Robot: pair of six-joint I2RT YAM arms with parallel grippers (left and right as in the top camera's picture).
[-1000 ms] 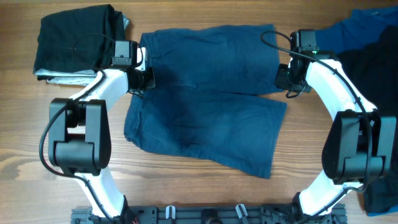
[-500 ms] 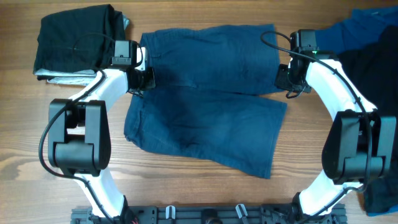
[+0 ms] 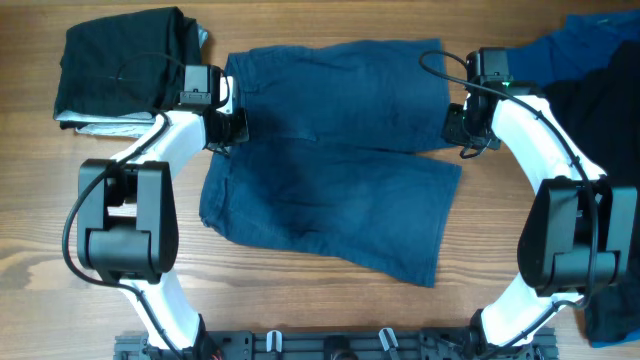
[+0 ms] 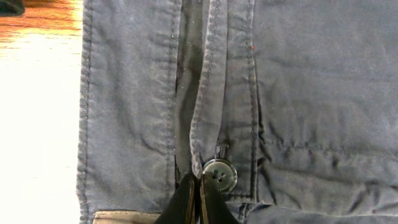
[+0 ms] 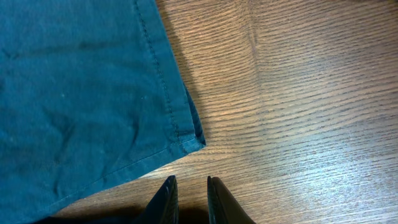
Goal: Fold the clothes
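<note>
surface (image 3: 300, 315) is wood, navy shorts (image 3: 330, 170) spread flat across the middle of it, between the two arms

shorts lie sideways: waistband end on the left, leg hems on the right; near leg splays out toward the robot, far leg lies straighter behind it

left gripper (image 4: 194, 200) sits at the waistband edge, jaws pressed right together, pinching the edge of the fly flap (image 4: 208, 93) where it runs into the tips; button (image 4: 219, 175) just beside the right fingertip

right gripper (image 5: 188, 198) is at the opposite side by the far leg's hem, jaws narrow with a small gap, bare wood showing between them, nothing held; hem corner (image 5: 191, 140) lies just beyond the tips, not touching them

far left: black folded garment (image 3: 115, 60), sitting on a light grey piece (image 3: 90, 124) that pokes out at its near edge, close beside the left arm's wrist

far right: bright blue garment (image 3: 575, 45) in a loose heap, another black garment (image 3: 612, 110) overlapping it and running toward the right edge, partly behind the right arm
</note>
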